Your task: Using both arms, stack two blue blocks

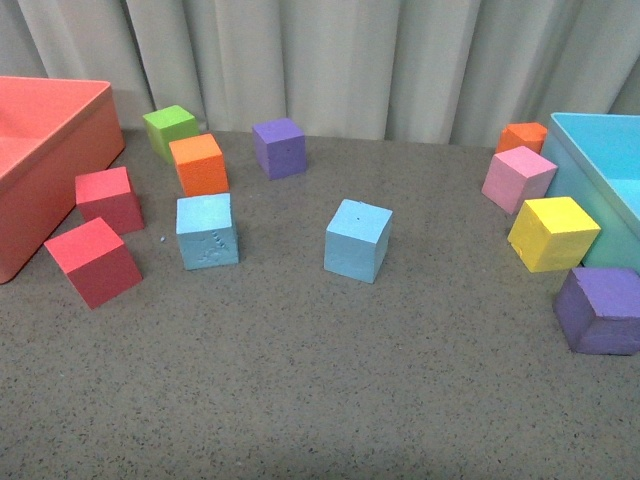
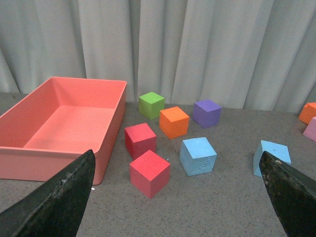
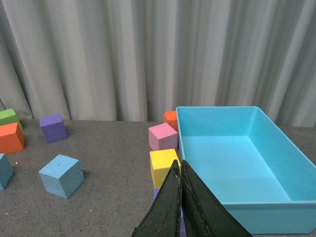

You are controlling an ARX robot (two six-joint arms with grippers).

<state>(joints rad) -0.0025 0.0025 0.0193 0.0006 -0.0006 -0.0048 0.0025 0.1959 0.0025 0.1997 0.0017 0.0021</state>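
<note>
Left claw [image 2: 176, 154] is hanging wide open over the surface [image 1: 300, 380], embossed blue block [image 1: 208, 232] ahead. Right claw [image 3: 178, 168] is hovering pinched closed, empty, plain blue block [image 1: 358, 241] nearby.

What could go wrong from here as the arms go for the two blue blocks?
1. The embossed blue block has an orange cube and a red cube close by; the wide-open left claw may knock them.
2. The right claw is shut; unless it opens, it would shove the plain blue block.
3. The two blocks are turned differently, so the stack could sit askew.
</note>
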